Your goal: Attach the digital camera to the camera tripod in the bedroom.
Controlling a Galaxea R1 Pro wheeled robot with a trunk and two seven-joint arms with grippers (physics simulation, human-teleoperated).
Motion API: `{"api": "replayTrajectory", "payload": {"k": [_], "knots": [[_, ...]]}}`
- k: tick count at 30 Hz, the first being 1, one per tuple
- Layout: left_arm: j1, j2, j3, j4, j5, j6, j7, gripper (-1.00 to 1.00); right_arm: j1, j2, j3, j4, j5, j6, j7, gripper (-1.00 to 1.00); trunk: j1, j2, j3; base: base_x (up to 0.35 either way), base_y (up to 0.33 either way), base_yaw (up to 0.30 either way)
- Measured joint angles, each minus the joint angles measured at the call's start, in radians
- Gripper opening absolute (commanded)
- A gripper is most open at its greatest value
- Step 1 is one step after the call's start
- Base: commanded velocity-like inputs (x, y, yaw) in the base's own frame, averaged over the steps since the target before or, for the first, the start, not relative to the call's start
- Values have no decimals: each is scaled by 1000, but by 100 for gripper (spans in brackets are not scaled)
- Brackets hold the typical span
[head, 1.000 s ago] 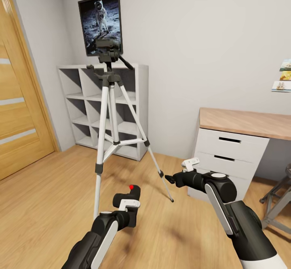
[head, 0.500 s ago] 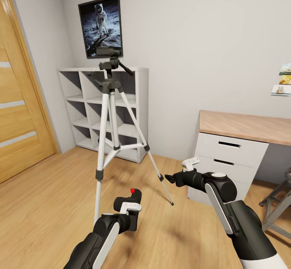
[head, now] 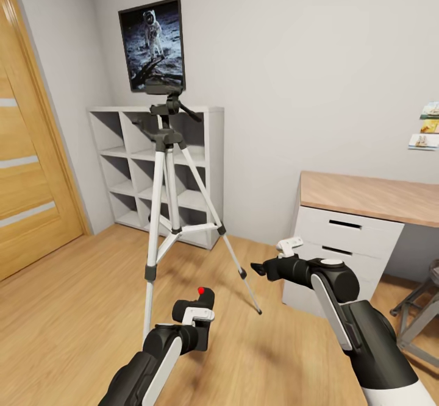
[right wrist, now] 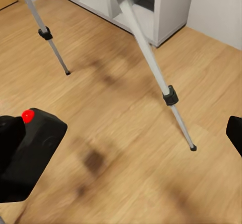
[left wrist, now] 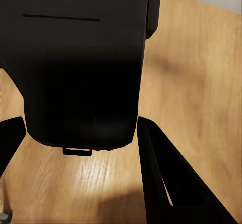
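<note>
Digital camera (head: 203, 298) lower centre, red button up, pinched in left gripper (head: 194, 314) jaws. Camera tripod (head: 166, 186) upper left, by cube shelf (head: 207, 168). Right gripper (head: 266, 264) centre-right; jaws' state can't tell.

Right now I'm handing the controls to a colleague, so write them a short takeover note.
Left gripper: shut on the digital camera, held low over the wood floor, red button up.
Right gripper: appears open, holding nothing, beside the white desk drawers.
Camera tripod: upright ahead, before the cube shelf, head bare.
Done: camera in hand, tripod reached.
Left: raise the camera and attach it to the tripod head.
</note>
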State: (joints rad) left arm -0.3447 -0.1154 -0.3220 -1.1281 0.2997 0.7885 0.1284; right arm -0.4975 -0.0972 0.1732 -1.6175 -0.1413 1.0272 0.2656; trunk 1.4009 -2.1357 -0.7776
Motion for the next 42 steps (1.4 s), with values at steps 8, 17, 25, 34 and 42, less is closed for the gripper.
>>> {"api": "replayTrajectory", "payload": {"k": [8,17,25,34,42], "knots": [[-1,-2,1,4,1,1,-1,-100,-2,-1,-2,0,0,2,0,100,-31,56,25,0,0,1],[-2,-3,1,10,1,1,-1,-100,-3,-2,-2,0,0,3,0,100,-65,119,53,0,0,0],[-3,-5,0,26,2,2,-3,-100,-3,-2,-2,0,0,2,0,100,-96,175,78,0,0,0],[-4,-16,-4,37,1,4,-6,-100,-8,-2,-39,0,-7,16,1,100,-130,238,107,0,0,0],[-4,-27,-57,18,3,6,-4,-100,-21,-3,-77,1,-14,16,1,100,-161,294,132,0,0,0]]}}
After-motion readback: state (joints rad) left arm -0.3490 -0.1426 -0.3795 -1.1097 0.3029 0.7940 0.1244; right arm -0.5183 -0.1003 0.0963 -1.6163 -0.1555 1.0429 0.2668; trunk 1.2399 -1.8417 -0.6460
